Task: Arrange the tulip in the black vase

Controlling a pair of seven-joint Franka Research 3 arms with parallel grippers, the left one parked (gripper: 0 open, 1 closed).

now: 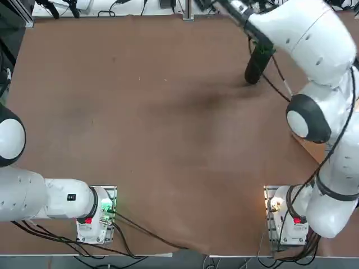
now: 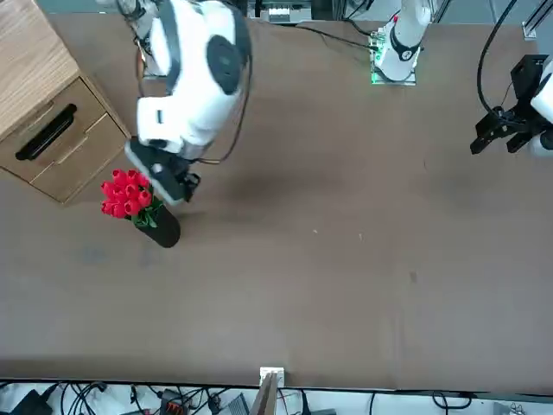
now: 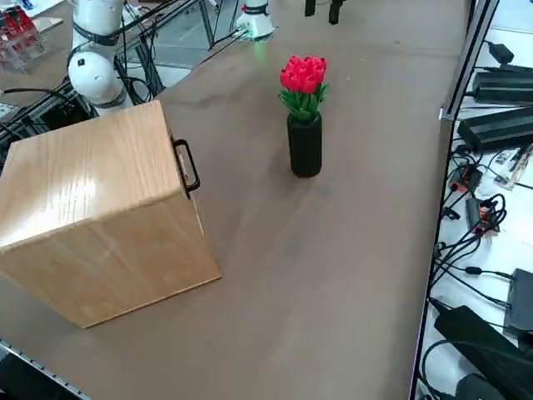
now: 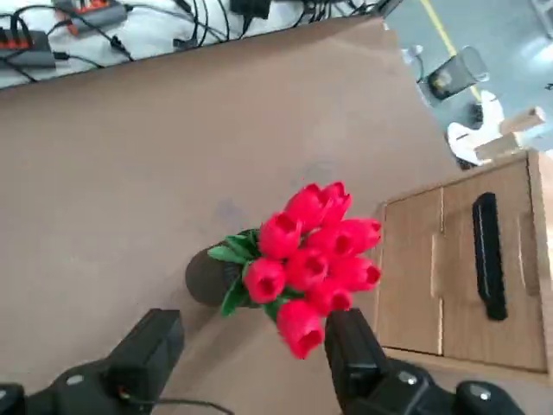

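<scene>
One black vase (image 3: 306, 148) upright on table (image 3: 350, 250), one tulip (image 3: 303, 79) bunch inside, one right gripper (image 4: 255, 350) above, fingers (image 4: 147, 341) spread apart, holding nothing, one wooden drawer cabinet (image 3: 100, 225) at vase's 9 o'clock in the right side view.

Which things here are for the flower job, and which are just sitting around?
For the job:
- tulip, standing in the vase
- black vase
- right tool, open, above the blooms

Just sitting around:
- wooden drawer cabinet
- cables beside the table

no readable text, labels or signs
</scene>
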